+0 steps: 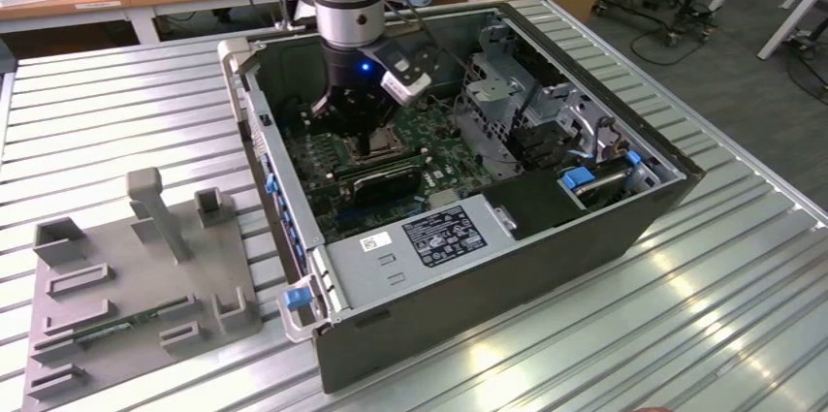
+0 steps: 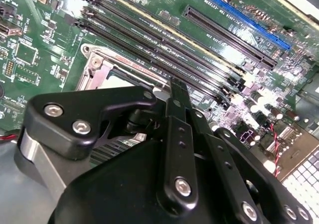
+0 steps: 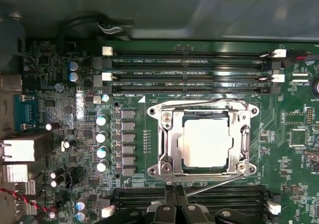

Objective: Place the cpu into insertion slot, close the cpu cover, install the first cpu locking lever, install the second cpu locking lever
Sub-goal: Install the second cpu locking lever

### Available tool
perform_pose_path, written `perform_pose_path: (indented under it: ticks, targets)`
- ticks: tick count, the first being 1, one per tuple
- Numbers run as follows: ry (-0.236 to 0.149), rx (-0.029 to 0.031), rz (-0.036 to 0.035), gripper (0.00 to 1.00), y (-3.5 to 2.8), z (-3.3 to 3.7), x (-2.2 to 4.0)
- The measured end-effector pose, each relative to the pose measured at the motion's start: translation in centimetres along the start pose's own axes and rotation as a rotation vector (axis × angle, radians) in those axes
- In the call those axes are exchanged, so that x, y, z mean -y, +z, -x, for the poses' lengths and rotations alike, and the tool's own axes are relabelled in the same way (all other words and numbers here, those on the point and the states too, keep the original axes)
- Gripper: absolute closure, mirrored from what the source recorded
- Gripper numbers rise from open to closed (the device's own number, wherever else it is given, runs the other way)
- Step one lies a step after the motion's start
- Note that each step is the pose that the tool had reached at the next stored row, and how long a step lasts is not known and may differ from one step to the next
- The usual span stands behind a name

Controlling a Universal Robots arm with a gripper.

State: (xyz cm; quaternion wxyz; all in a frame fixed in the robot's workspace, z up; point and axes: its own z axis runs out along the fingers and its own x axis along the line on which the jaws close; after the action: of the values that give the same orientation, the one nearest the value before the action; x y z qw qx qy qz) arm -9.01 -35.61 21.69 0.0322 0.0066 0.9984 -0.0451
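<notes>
1. As far as the first wrist view shows, the cpu [image 3: 207, 144] already lies flat in the slot [image 3: 249, 144] on the green board [image 3: 279, 149], inside the open case [image 1: 518, 267]; that step looks done.
2. While the chip's pale top shows through its window, the cover [image 3: 171, 143] lies down over the slot, its frame around the cpu, so I judge the closing done as well.
3. One lever [image 3: 199, 102] runs straight along the slot's edge on the memory-slot side and looks laid down, though I cannot tell whether its end is hooked.
4. Another lever [image 3: 217, 185] stands askew, slanting away from the opposite edge of the slot, so it seems not yet latched; I judge this the step in hand.
5. The gripper [image 3: 174, 200] sits low over the board just beside the free end of that slanted lever. Its fingers [image 2: 177, 92] are drawn together with no gap that I can see. Whether they touch or pinch the lever I cannot tell; nothing else is held.
</notes>
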Motion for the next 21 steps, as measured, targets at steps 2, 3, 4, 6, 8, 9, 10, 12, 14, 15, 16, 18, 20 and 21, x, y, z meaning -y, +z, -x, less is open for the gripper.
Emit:
perform_pose_path:
  ticks: [2,3,4,6,8,9,10,12,14,15,16,18,20,21]
  targets:
    - [0.0,0.0001,0.0,0.89,0.17,-0.11,-0.02]
    - [0.0,0.0001,0.0,0.89,0.26,-0.18,-0.02]
    - [0.0,0.0001,0.0,0.89,0.36,-0.25,-0.03]
    - [0.0,0.0,-0.0001,0.89,0.58,-0.4,-0.05]
    - [0.0,-0.0001,-0.0002,0.89,0.84,-0.56,-0.07]
    - [0.0,-0.0001,-0.0002,0.89,0.96,-0.64,-0.08]
    - [0.0,0.0,-0.0001,0.89,1.07,-0.71,-0.09]
    - [0.0,-0.0001,-0.0002,0.89,1.12,-0.74,-0.09]
    - [0.0,-0.0002,-0.0002,0.89,1.12,-0.74,-0.09]
    - [0.0,-0.0001,-0.0002,0.89,1.13,-0.74,-0.09]
    - [0.0,0.0,-0.0001,0.89,1.13,-0.76,-0.1]
    - [0.0,0.0002,0.0001,0.89,1.15,-0.88,-0.1]
    - [0.0,0.0,-0.0001,0.89,1.14,-1.09,-0.09]
    - [0.0,0.0001,0.0,0.89,1.15,-1.18,-0.09]
